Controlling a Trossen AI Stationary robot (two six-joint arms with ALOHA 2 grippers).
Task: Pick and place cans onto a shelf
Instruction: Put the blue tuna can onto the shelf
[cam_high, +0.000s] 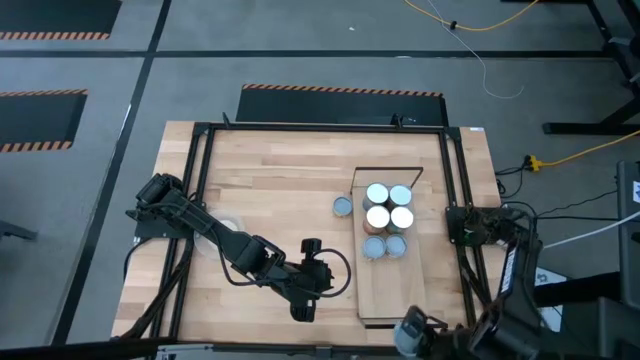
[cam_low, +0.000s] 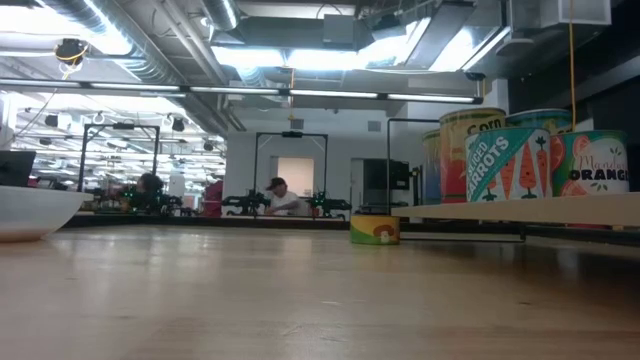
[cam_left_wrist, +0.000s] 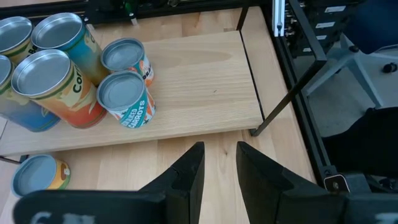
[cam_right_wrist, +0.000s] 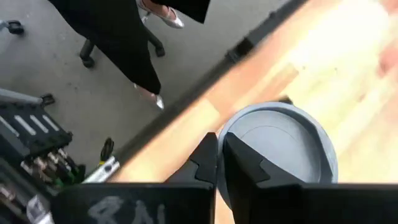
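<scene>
Six cans (cam_high: 388, 218) stand in pairs on the light-wood shelf (cam_high: 390, 285) at the table's right; they also show in the low view (cam_low: 520, 150) and the left wrist view (cam_left_wrist: 81, 74). One short can (cam_high: 343, 206) stands on the table left of the shelf. My left gripper (cam_high: 308, 295) is open and empty (cam_left_wrist: 219, 165), over the table just left of the shelf's near part. My right gripper (cam_high: 412, 328) is at the table's near edge, shut on a can with a dull blue-grey top (cam_right_wrist: 280, 146). My right gripper pinches the can's rim (cam_right_wrist: 222, 134) between its two fingers, one finger outside the wall and one over the top. The fingers come from above. The can is lifted clear of the table.
A white round bowl (cam_high: 226, 228) sits on the table under my left arm; it is at the left in the low view (cam_low: 30, 210). A black metal frame (cam_high: 200, 130) runs around the tabletop. A person's legs (cam_right_wrist: 124, 43) stand beyond the table's near edge.
</scene>
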